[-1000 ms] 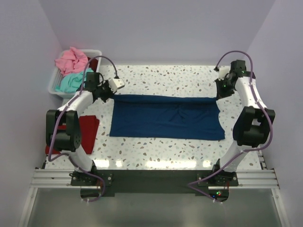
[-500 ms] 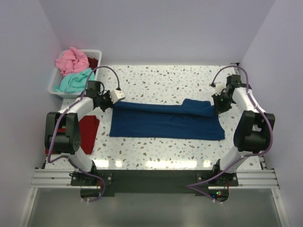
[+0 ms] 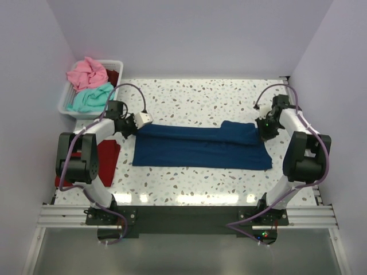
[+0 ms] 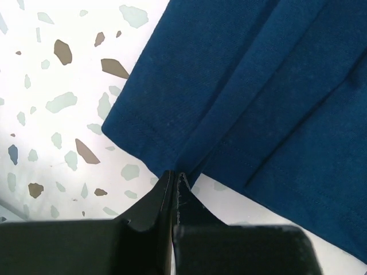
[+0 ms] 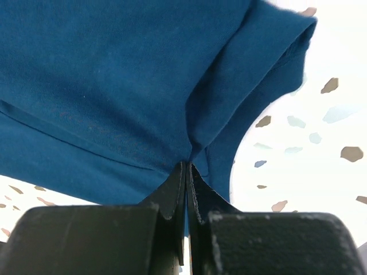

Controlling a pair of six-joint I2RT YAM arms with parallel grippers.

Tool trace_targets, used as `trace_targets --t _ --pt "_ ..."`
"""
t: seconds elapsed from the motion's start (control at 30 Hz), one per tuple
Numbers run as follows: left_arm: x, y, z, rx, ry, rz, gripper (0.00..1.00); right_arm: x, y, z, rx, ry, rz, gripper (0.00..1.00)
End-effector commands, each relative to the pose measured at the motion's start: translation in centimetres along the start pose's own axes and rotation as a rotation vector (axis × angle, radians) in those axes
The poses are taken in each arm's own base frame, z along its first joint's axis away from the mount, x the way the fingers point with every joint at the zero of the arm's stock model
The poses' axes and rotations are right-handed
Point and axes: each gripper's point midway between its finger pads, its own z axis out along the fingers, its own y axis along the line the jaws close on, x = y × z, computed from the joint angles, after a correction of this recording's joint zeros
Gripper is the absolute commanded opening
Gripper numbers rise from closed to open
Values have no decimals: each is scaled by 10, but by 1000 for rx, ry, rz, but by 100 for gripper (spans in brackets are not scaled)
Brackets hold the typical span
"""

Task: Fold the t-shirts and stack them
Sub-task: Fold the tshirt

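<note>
The navy blue t-shirt (image 3: 200, 146) lies spread across the middle of the table, its far edge folded toward the near side. My left gripper (image 3: 136, 127) is shut on its far left corner; the left wrist view shows the pinched cloth (image 4: 229, 97) at my fingertips (image 4: 175, 175). My right gripper (image 3: 262, 129) is shut on its far right corner, with cloth (image 5: 126, 86) bunched at the tips (image 5: 187, 165). A dark red t-shirt (image 3: 106, 160) lies at the table's left edge. The pink t-shirt (image 3: 86, 71) and the teal t-shirt (image 3: 89, 98) sit in the basket.
A white plastic basket (image 3: 65, 102) stands at the back left corner. The speckled table (image 3: 195, 94) runs bare behind the shirt. Walls close in on the left, right and back.
Both grippers have pulled the shirt's far edge toward the near side, folding it over the shirt. The fold is lower and flatter now than before.
</note>
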Motion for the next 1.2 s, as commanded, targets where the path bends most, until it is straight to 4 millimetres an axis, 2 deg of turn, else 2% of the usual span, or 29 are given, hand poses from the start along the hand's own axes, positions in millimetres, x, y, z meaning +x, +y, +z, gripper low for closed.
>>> trace_targets --t 0.0,0.17,0.23,0.33,0.47,0.7,1.0,1.17 --pt "-9 15 -8 -48 -20 -6 0 -26 -17 -14 61 -58 -7 0" --pt "-31 33 -23 -84 -64 -9 0 -51 -21 -41 77 -108 -11 0" --pt "-33 36 -27 -91 -65 2 0 -51 -19 -48 72 -114 -16 0" --pt "-30 32 -30 -82 -54 19 0 -44 -15 -48 65 -106 -26 0" --pt "-21 16 -29 -39 -39 42 0 -24 -14 -31 61 -56 -25 0" --pt "-10 -12 -17 50 -6 35 0 -10 -16 -8 54 -8 -21 0" --pt "6 -27 -7 91 60 54 0 7 -12 8 25 46 -39 0" --pt "4 -30 -11 121 80 71 15 19 -4 13 -26 99 -40 0"
